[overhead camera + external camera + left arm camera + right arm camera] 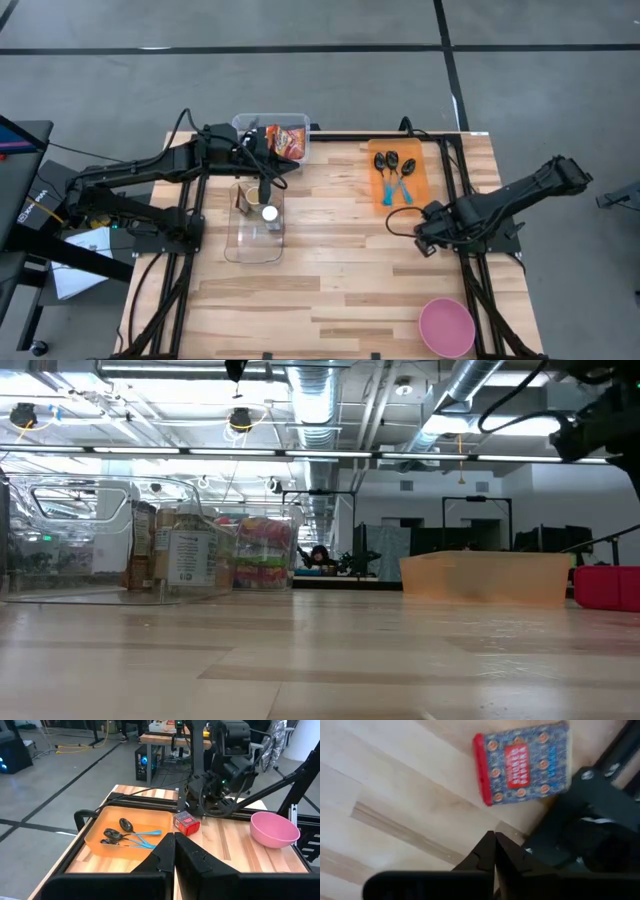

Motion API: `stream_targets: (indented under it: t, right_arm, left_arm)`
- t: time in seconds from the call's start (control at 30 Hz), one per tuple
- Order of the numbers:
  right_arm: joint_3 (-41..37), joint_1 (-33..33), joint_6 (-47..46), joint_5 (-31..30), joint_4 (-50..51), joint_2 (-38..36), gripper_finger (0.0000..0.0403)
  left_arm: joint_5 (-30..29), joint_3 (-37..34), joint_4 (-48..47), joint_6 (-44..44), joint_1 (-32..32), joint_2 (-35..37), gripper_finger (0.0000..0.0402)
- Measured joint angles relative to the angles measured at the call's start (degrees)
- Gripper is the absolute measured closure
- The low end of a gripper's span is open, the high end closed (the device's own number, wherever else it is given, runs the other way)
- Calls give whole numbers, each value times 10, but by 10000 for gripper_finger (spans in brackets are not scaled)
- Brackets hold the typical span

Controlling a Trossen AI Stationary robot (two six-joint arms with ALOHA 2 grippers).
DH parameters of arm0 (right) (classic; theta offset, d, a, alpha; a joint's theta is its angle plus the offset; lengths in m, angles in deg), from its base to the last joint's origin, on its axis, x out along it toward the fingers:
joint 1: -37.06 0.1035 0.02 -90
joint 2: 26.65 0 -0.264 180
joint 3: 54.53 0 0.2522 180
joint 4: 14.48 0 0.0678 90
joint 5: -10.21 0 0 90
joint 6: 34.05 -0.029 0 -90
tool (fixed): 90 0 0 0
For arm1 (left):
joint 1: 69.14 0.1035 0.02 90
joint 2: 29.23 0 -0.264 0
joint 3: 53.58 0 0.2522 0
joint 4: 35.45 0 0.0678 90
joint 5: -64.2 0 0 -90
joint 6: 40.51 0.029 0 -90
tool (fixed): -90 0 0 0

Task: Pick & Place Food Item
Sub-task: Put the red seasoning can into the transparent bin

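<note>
**Right gripper closes empty beside paprika tin**

The right gripper (495, 842) has its fingers pressed together with nothing between them, poised over bare wood just short of the small paprika tin (522, 762). The tin lies flat on the table (340, 270), label up, apart from the fingertips and ahead of them, close to the dark base of the right arm. In the left wrist view the same tin (187, 822) sits between the orange tray (95, 837) and the arm base, with the pink bowl (274, 829) further along the table edge from it. Its long axis runs roughly parallel to the gripper's closing line, the red end cap pointing away from the arm base. Nothing lies between the fingers and the tin. The tray holds three dark spoons (392, 165) with blue handles. Well apart from the tin, across the table, the left gripper (174, 852) is also pinched shut and empty, above the clear container (255, 235). A second clear bin (290, 122) of packaged snacks stands beyond it.
</note>
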Motion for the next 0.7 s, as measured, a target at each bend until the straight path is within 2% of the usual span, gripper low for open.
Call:
stream_targets:
  t: [0.43, 0.53, 0.6, 0.7]
  right_arm:
    - [-15, 0, 0, 8, -23, 0, 402]
    - [-16, -4, 6, -25, -21, 0, 402]
    - [-28, -24, 24, -50, -24, 3, 402]
    - [-45, -73, 70, -51, -38, 19, 403]
  left_arm:
    - [0, 0, 0, -18, 0, 0, 401]
    - [0, 0, 0, -21, 0, 0, 401]
    - [0, 0, 0, -22, 0, 0, 401]
    - [-4, 0, 2, -22, 0, 0, 402]
